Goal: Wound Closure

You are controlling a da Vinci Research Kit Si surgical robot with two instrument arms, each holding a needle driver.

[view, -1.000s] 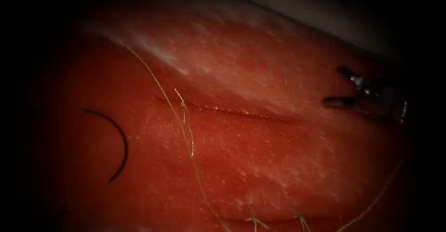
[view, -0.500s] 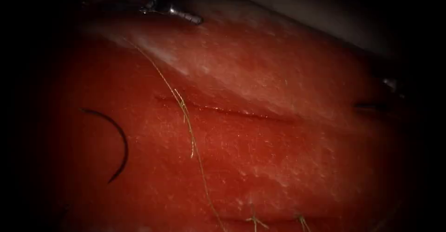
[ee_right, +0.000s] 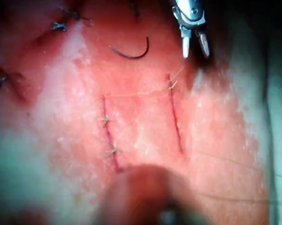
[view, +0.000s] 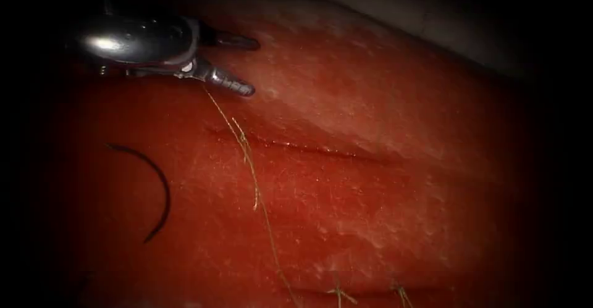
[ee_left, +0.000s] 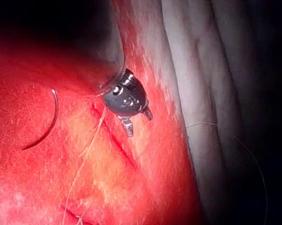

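While the left tool (view: pixel 241 64) is positioned at the upper left of the endoscope view, its two jaws are seen spread apart and nothing is held between them; the same spread of jaws is recorded in the left wrist view (ee_left: pixel 136 123) and in the right wrist view (ee_right: pixel 194 47). One jaw tip is placed just beside the thread (view: pixel 250 166), but no grasp of it can be confirmed. The thread is laid across the tissue (view: pixel 370 178) from near that jaw tip, over the left end of the cut (view: pixel 296 146), and on toward the lower edge of the endoscope view. A short loose end of thread is noted at the crossing with the cut. The needle (view: pixel 151 191) is found lying free on the tissue surface, well to the left of the cut, held by neither tool and not driven into the tissue; its full curve is exposed. It is also recorded in the left wrist view (ee_left: pixel 46 126) and the right wrist view (ee_right: pixel 131 52). A second cut, already closed with knotted stitches (ee_right: pixel 108 151), is observed beside the open cut (ee_right: pixel 175 115) in the right wrist view. The state of the right tool's jaws cannot be told.
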